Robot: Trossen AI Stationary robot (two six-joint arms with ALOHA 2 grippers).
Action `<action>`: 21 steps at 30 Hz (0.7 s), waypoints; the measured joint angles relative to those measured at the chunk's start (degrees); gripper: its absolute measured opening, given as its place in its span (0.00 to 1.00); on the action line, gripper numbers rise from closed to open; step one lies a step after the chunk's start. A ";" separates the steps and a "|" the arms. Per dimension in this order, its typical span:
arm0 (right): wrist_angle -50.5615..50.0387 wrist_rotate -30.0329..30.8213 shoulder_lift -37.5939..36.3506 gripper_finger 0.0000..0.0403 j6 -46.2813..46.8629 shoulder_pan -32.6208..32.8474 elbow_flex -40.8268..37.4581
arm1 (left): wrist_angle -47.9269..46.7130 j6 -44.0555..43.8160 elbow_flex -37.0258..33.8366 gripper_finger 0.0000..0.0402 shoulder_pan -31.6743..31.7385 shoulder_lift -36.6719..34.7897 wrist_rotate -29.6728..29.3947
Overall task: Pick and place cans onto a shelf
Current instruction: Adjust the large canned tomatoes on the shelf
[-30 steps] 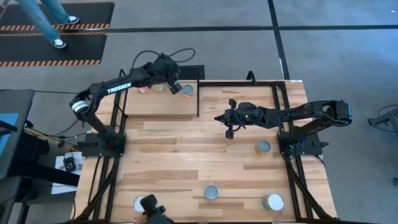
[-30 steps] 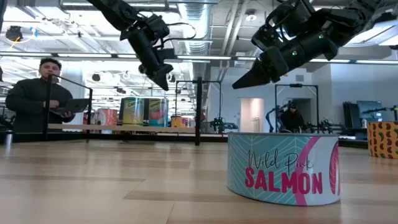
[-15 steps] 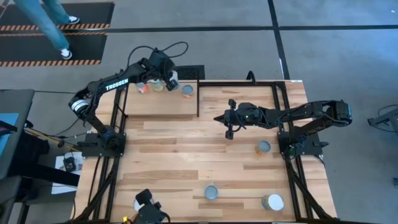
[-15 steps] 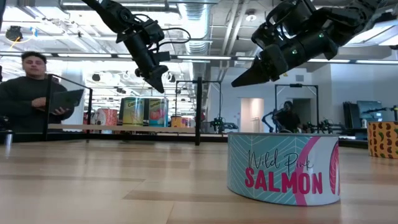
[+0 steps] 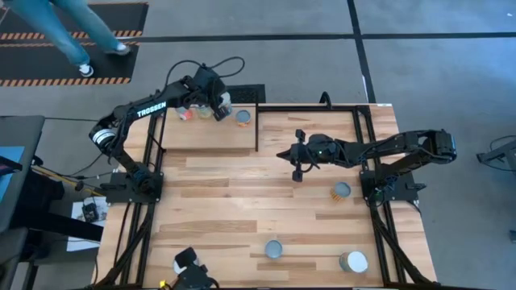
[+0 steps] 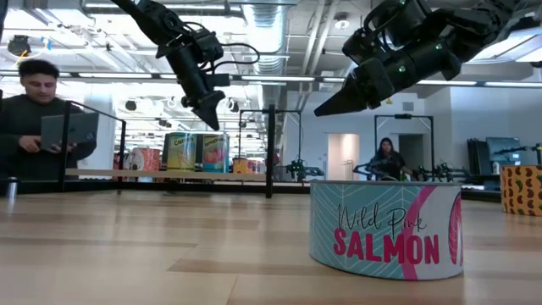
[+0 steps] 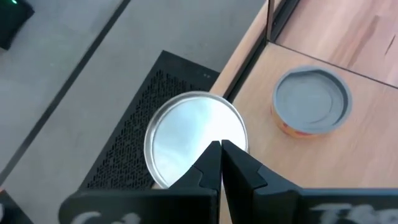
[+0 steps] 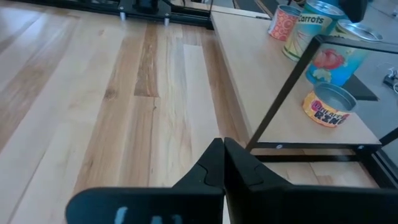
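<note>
- Cans on the shelf [image 5: 205, 133]: four are standing along its far edge, namely a small orange tin [image 5: 186, 114], a carrots can [image 5: 205, 110], a taller silver-topped can [image 5: 222, 101] and a low orange-labelled tin [image 5: 243, 118].
- Left gripper [image 7: 220, 147]: it is hovering just above the silver-topped can [image 7: 196, 137], fingertips pressed together and holding nothing.
- Change since a second ago: the left gripper has closed fully while the can is staying put, so this placement is probably complete, though the far-edge footing is partly hidden.
- Right gripper [image 5: 296, 159]: it is waiting over the table [image 5: 242, 209], just right of the shelf, fingers closed and empty.
- Remaining cans: four are lying on the table, well apart from the shelf, including the salmon tin [image 6: 385, 229].
</note>
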 joint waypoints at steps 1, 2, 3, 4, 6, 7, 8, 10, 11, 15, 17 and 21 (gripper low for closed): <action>-0.02 0.00 0.00 0.04 0.00 0.02 0.00 | -0.35 0.04 0.00 0.00 0.00 0.00 0.00; -0.01 0.00 0.00 0.04 0.00 0.02 0.00 | -0.71 0.30 0.00 0.00 0.00 0.01 0.00; -0.01 0.00 0.00 0.04 0.00 0.02 0.00 | -1.11 0.69 0.00 0.00 0.00 0.00 0.00; -0.02 0.00 0.00 0.04 0.00 0.02 0.00 | -1.77 1.14 0.00 0.00 0.00 0.00 -0.02; -0.02 0.00 0.00 0.04 0.00 0.02 0.00 | -2.58 1.60 0.00 0.00 0.00 0.02 0.00; -0.01 0.00 0.00 0.04 0.00 0.02 0.00 | -2.82 1.75 0.00 0.00 -0.02 0.02 -0.02; 0.00 0.00 0.00 0.04 0.01 0.02 0.00 | -3.07 1.76 0.00 0.00 -0.02 0.02 -0.02; 0.07 0.00 0.00 0.04 0.01 0.02 0.00 | -3.36 1.97 0.00 0.00 -0.02 0.02 -0.02; 0.14 0.00 0.00 0.04 0.02 0.02 0.00 | -3.44 2.18 0.00 0.00 -0.02 0.02 -0.03; 0.33 0.00 0.00 0.04 0.02 0.02 0.00 | -3.11 2.38 0.00 0.00 -0.02 0.02 -0.09; 0.35 0.00 0.00 0.04 0.02 0.02 0.00 | -1.50 2.39 0.00 0.00 -0.02 0.02 -0.09; 0.34 0.00 0.00 0.04 0.02 0.02 0.00 | 1.95 2.43 0.00 0.00 -0.02 0.02 -0.09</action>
